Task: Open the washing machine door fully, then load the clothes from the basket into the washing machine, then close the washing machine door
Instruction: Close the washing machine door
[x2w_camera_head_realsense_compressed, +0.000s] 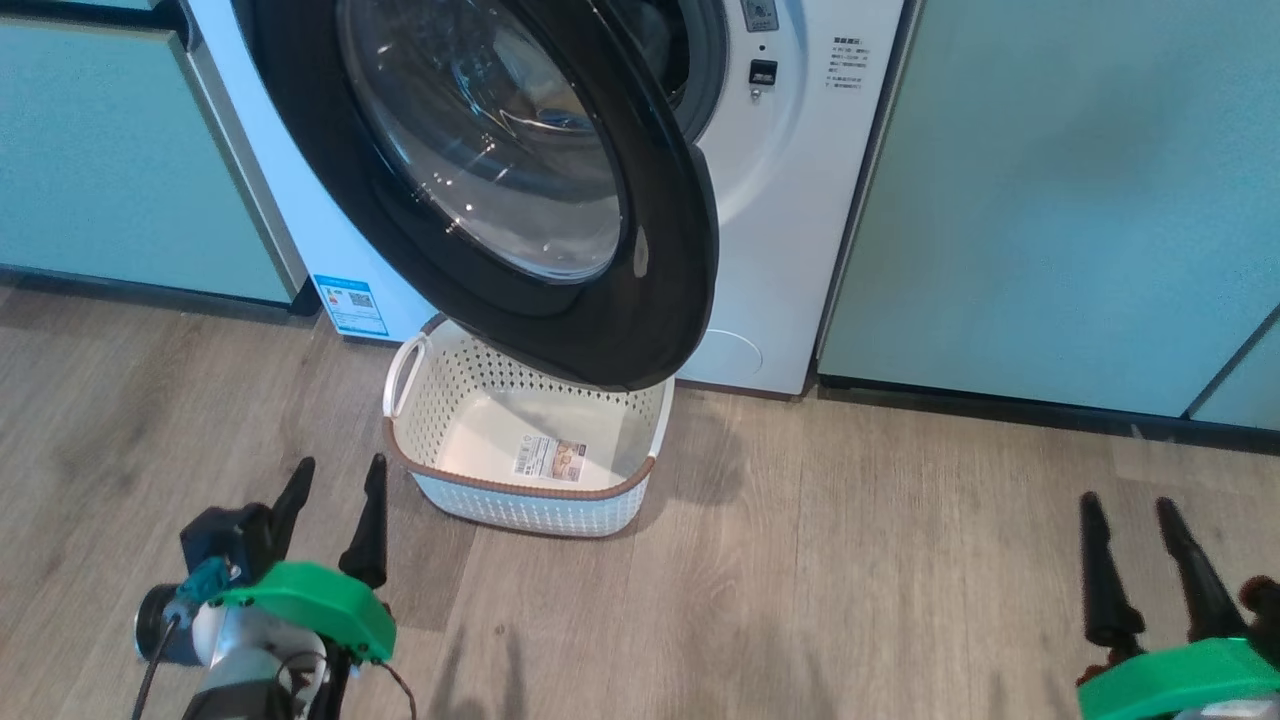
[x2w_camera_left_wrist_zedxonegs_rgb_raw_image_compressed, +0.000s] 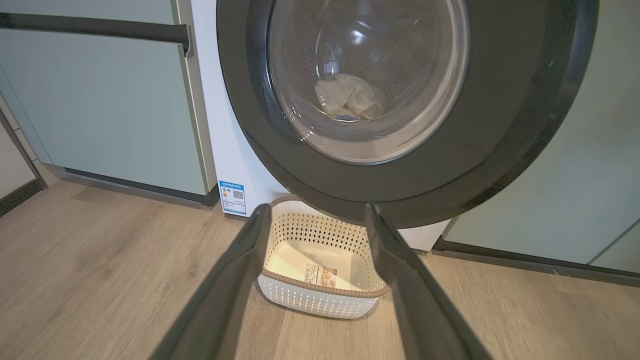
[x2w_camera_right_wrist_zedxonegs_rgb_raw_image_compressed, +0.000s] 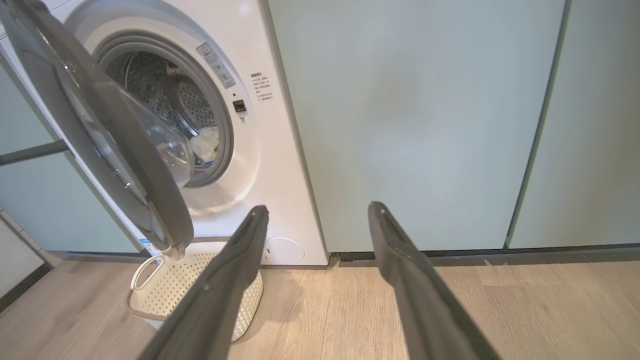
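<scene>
I count one washing machine (x2w_camera_head_realsense_compressed: 800, 200) at the upper middle of the head view, and it has one round door (x2w_camera_head_realsense_compressed: 660, 330). On its white front there is one blue sticker (x2w_camera_head_realsense_compressed: 351, 304) at the lower left and one round cap (x2w_camera_head_realsense_compressed: 730, 352) at the lower right. One basket (x2w_camera_head_realsense_compressed: 520, 490) stands at the centre, with two white handles (x2w_camera_head_realsense_compressed: 405, 370) and one label (x2w_camera_head_realsense_compressed: 549, 458) on its bottom. Behind the door glass, upper middle of the left wrist view, is one pale heap of clothes (x2w_camera_left_wrist_zedxonegs_rgb_raw_image_compressed: 350, 97); how many pieces, I cannot tell. There are at least three teal cabinet doors (x2w_camera_head_realsense_compressed: 100, 150): one at the left, two at the right. The grippers are two, the left gripper (x2w_camera_head_realsense_compressed: 340, 463) and the right gripper (x2w_camera_head_realsense_compressed: 1129, 502), each with two dark fingers (x2w_camera_head_realsense_compressed: 1105, 580), so four together.
</scene>
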